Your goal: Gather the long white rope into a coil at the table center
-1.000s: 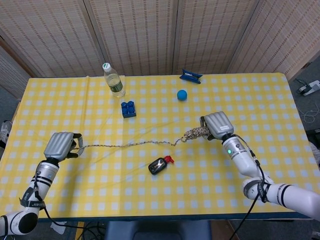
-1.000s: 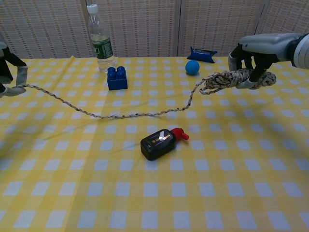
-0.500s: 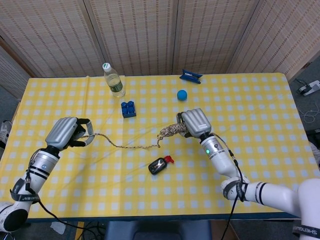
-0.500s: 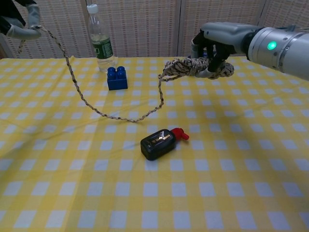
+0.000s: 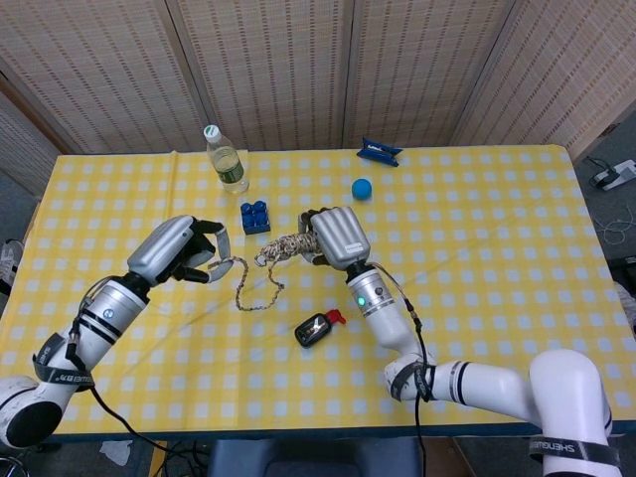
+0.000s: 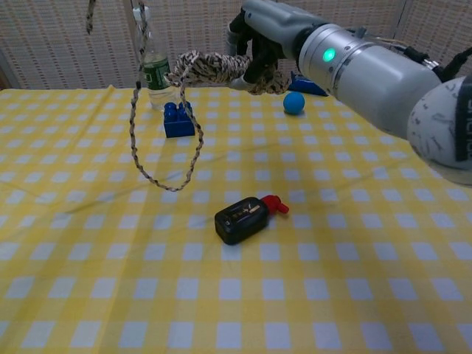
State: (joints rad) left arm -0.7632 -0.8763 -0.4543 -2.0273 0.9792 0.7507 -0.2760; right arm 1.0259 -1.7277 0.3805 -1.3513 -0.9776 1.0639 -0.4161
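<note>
The white speckled rope (image 5: 260, 296) hangs in a loop between my two hands, above the yellow checked table (image 5: 477, 238). My right hand (image 5: 336, 237) grips a bunched part of the rope (image 5: 287, 244) over the table's middle, just right of the blue brick. In the chest view this right hand (image 6: 259, 38) holds the bundle (image 6: 210, 66) high, and the loop (image 6: 164, 179) dips down to the cloth. My left hand (image 5: 182, 249) holds the rope's other end at its fingertips, to the left of the loop. The chest view does not show the left hand.
A water bottle (image 5: 227, 159) and a blue brick (image 5: 255, 217) stand behind the loop. A black device with a red tip (image 5: 318, 327) lies just in front of it. A blue ball (image 5: 362, 188) and a blue packet (image 5: 380, 151) sit at the back.
Both hands have moved toward each other and risen. The rope, stretched along the table a second ago, now sags in a narrow loop between them.
</note>
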